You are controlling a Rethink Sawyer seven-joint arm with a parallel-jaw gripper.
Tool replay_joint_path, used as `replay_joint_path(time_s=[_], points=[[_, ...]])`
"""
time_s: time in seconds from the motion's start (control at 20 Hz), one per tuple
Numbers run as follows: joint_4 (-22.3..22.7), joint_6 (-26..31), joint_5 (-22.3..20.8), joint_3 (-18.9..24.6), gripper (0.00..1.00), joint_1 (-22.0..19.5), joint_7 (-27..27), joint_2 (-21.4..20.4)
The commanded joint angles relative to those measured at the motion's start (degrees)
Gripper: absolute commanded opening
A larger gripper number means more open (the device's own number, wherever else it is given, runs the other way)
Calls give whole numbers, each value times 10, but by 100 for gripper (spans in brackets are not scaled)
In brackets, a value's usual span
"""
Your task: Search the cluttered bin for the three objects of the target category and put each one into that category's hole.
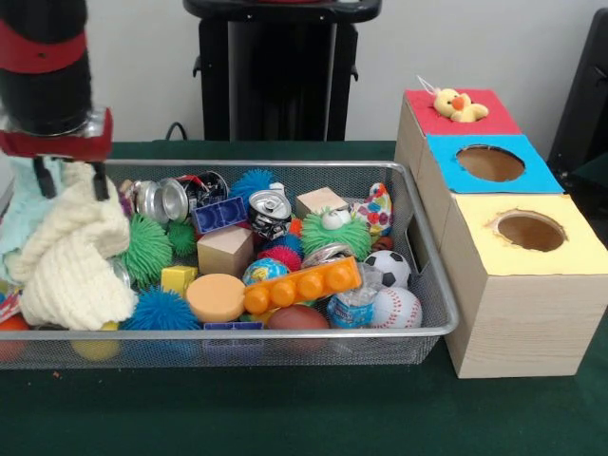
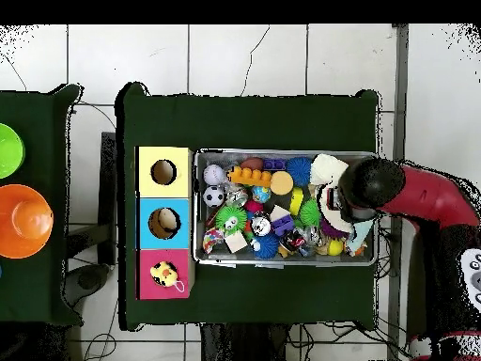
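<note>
Hanging over the left end of the bin (image 1: pixel 432 318), my end effector (image 1: pixel 66 171) is clenched on a cream knitted cloth (image 1: pixel 71 261), lifting it to uncover toys beneath, while a yellow duckling (image 1: pixel 458 104) rests at the red box's (image 1: pixel 494 119) hole, far right.

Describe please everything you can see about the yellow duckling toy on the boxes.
The yellow duckling is a small fluffy toy, plush by its look, with an orange beak and a dark eye. It sits on the red top of the wooden box, the box farthest from the front camera, over the place where that box's hole would be, so no hole shows. A thin loop sticks up beside its head. Nothing else touches it; in the overhead view the duckling is outside the bin.
</note>
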Motion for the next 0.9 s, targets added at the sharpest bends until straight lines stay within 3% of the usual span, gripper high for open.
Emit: replay_joint_path(time_s=[0.05, 0.3, 0.6, 0.9], points=[[93, 19, 48, -11, 100, 45, 149, -7], [103, -18, 60, -28, 100, 57, 148, 1], [108, 2, 81, -46, 100, 73, 147, -8], [161, -86, 129, -51, 100, 74, 202, 31]])
